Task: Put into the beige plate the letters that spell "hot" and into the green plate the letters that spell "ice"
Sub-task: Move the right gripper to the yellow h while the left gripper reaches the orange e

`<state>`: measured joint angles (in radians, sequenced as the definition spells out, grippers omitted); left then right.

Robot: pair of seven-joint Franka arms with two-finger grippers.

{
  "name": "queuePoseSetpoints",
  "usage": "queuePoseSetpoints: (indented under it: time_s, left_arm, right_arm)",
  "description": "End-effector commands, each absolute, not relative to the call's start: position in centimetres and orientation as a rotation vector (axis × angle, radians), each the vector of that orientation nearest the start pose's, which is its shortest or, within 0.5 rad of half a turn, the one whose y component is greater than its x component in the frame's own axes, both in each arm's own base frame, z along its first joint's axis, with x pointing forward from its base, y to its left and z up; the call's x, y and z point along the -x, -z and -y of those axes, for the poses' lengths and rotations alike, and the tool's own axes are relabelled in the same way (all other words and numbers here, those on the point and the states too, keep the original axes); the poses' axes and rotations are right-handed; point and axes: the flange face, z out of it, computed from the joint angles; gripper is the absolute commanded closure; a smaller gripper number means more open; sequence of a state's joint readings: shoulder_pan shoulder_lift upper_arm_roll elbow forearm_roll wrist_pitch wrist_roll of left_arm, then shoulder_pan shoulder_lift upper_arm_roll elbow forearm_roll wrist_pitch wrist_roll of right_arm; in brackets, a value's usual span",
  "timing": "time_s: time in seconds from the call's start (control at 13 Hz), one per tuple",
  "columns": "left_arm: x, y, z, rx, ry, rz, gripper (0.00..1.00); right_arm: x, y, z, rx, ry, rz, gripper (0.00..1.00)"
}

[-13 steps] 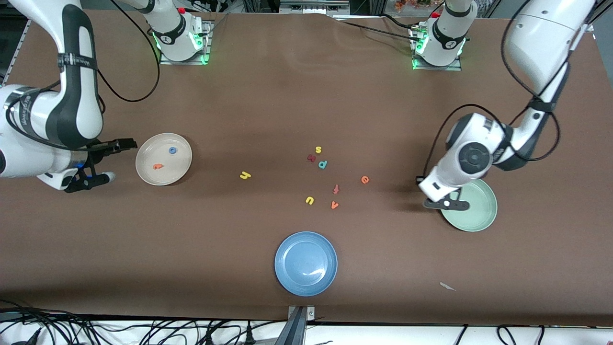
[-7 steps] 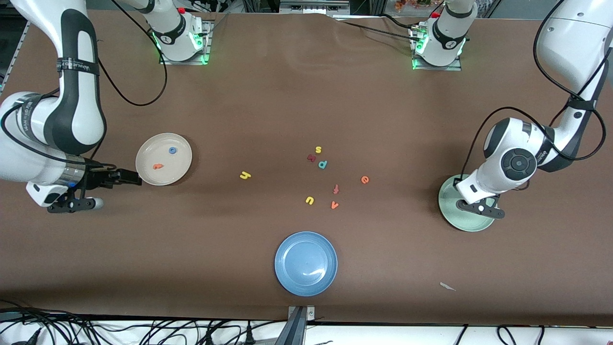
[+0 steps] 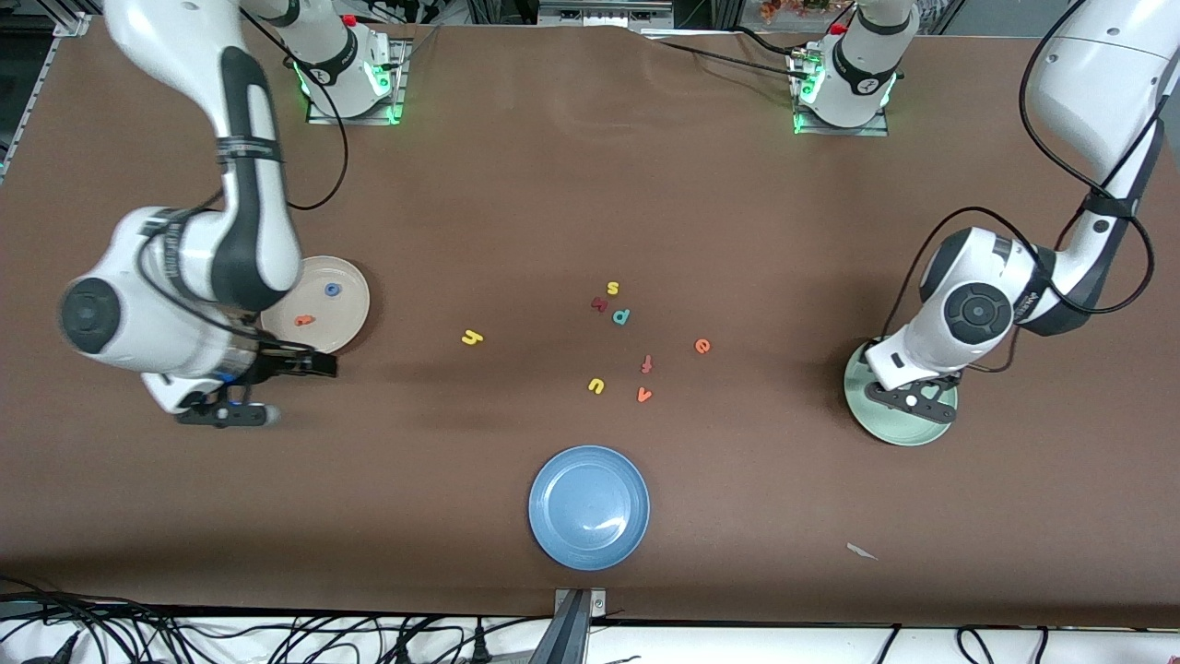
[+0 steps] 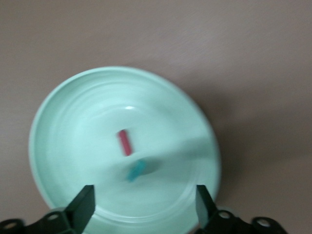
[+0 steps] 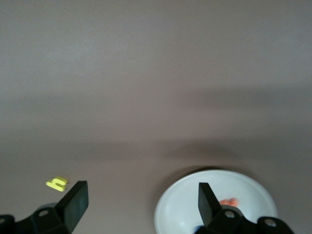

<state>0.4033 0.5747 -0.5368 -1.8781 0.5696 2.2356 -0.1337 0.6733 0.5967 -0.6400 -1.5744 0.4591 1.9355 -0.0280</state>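
The green plate (image 4: 73, 112) (image 3: 899, 426) holds the dark red "i" (image 4: 125, 142) and the teal "c" (image 4: 137, 169). My left gripper (image 4: 143, 204) (image 3: 908, 395) hangs open over it, holding nothing. The orange "e" (image 3: 702, 346) lies on the table toward the middle. The beige plate (image 3: 355, 318) (image 5: 180, 204) holds the blue "o" (image 3: 333, 289) and the orange "t" (image 3: 303, 321) (image 5: 228, 201). The yellow "h" (image 3: 472, 337) (image 5: 57, 183) lies on the table beside that plate. My right gripper (image 3: 267, 387) (image 5: 141, 200) is open and empty over the table at the beige plate's nearer edge.
Other loose letters lie mid-table: yellow "s" (image 3: 613, 289), a dark red letter (image 3: 599, 303), teal "p" (image 3: 621, 316), red-orange "f" (image 3: 647, 364), yellow "u" (image 3: 595, 385), orange "v" (image 3: 643, 395). A blue plate (image 3: 589, 506) sits nearest the camera. A paper scrap (image 3: 862, 551) lies near the front edge.
The left gripper moved from the green plate's edge to over the plate and let go of the "c". The right arm swung from beside the beige plate to its nearer edge.
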Motion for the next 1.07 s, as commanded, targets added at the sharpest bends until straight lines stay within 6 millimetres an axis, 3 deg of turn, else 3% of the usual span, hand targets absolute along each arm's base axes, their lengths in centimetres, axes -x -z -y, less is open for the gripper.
queuePoseSetpoints:
  time_s: [0.0,0.08,0.46,0.69,1.0]
  left_arm:
    - [-61.9,-24.1,9.4,3.020,-0.097,-0.318,0.00]
    - [-61.5,-24.1,11.4,3.042,-0.102,-0.256,0.00]
    - [-58.5,-23.8,22.0,3.103,-0.141,0.051,0.00]
    - [-56.9,-22.3,25.7,3.106,-0.178,0.161,0.00]
    - [-57.5,-20.9,30.3,3.128,-0.192,0.318,0.00]
  right_arm:
    - [-65.7,-32.3,-17.1,3.116,-0.188,-0.201,0.00]
    - [-65.0,-32.0,-19.4,3.123,-0.206,-0.242,0.00]
    - [-61.8,-27.1,-24.3,3.092,-0.331,-0.303,0.00]
    - [-60.8,-24.6,-26.8,3.063,-0.312,-0.551,0.00]
    - [-59.4,-20.1,-29.6,3.034,-0.213,-0.774,0.01]
